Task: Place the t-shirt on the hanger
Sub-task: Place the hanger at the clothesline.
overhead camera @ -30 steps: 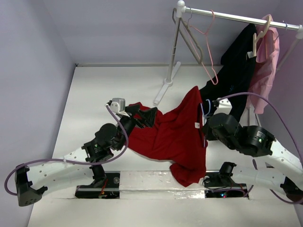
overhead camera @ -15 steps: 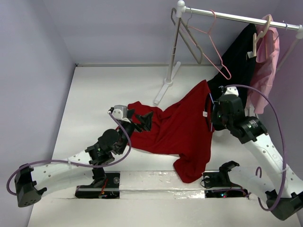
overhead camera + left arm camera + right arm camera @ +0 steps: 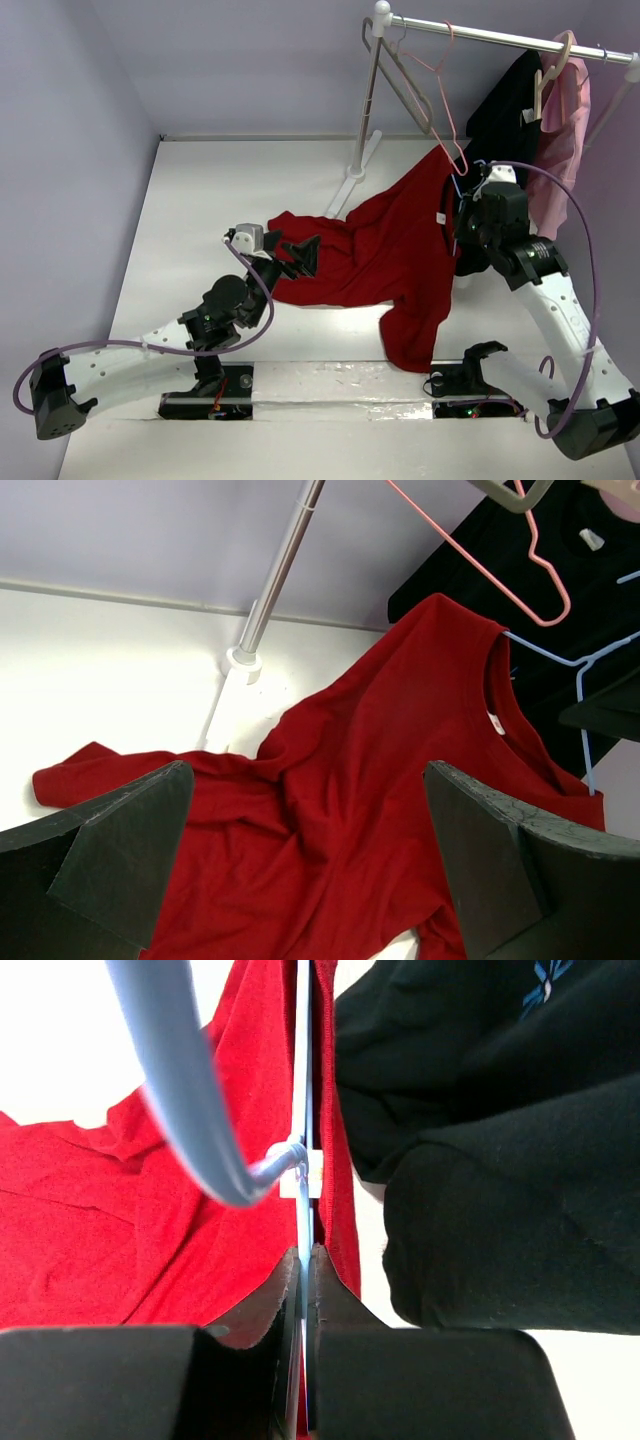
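lab cell: lilac walls (image 3: 250,60), white table (image 3: 230,180), garment rail (image 3: 490,33)

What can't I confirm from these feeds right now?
- Most of the hanger is hidden by the t-shirt in all views.
- Right gripper, right wrist view: its shut jaws hide whether cloth is pinched with the wire.
- Blue-grey curve, probably the hanger's hook: right wrist view, blurred near the lens.

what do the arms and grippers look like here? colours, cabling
left arm and right arm: white links with rows of holes, black joint housings, a purple cable looping along each. left gripper and right gripper: matte black wedge fingers, white camera block at the wrist.
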Controlling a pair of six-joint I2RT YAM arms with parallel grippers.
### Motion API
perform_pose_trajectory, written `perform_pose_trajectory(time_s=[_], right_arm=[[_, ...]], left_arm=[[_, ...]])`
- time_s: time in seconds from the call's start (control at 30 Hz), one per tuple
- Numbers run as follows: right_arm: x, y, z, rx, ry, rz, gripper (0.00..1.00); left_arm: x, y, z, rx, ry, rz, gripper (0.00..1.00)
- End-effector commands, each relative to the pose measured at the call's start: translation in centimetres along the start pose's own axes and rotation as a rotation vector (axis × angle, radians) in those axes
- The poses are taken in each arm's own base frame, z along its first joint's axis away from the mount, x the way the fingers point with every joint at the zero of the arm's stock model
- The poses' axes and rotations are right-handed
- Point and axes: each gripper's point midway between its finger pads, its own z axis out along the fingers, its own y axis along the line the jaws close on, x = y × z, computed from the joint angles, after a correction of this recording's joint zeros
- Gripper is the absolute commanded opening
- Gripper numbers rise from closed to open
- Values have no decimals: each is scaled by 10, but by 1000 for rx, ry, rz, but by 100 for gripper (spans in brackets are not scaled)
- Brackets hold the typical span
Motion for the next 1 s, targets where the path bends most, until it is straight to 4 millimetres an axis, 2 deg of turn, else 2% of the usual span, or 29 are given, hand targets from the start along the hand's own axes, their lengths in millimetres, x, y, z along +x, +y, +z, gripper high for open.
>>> perform_pose_trajectory(time_s=[0.0, 0.1, 0.23, 0.3, 0.43, 0.47, 0.53, 0.57, 0.67, 0.87, 0.97], right_arm=[[-66, 10, -23, -46, -198, 10, 0], [-79, 11, -30, -47, -222, -7, 0], [-91, 9, -28, -17, -232, -29, 0], [-92, 10, -29, -20, -227, -32, 0], [-73, 23, -22, -97, -165, -28, 0], [-59, 23, -16, -106, -136, -27, 0], [-48, 27, -9, -127, -117, -12, 0], [-37, 22, -2, -107, -94, -15, 0], [-34, 13, 2, -55, -104, -13, 0], [-54, -21, 5, 57, -164, 8, 0], [-63, -31, 5, 83, -189, 15, 0]], left_arm=[[-16, -1, 0, 4, -60, -40, 99], [-14, -2, 1, 4, -55, -39, 99], [-14, 1, 3, -8, -56, -37, 99], [-15, 2, 2, -10, -58, -39, 99], [-18, 3, 0, -9, -68, -50, 99], [-18, 3, 0, -7, -67, -53, 99], [-18, 2, 0, -6, -70, -55, 99], [-18, 3, 0, -7, -67, -53, 99], [-16, 3, 1, -11, -65, -51, 99], [-13, 2, 2, -12, -57, -46, 99], [-12, 3, 2, -14, -56, -45, 99]])
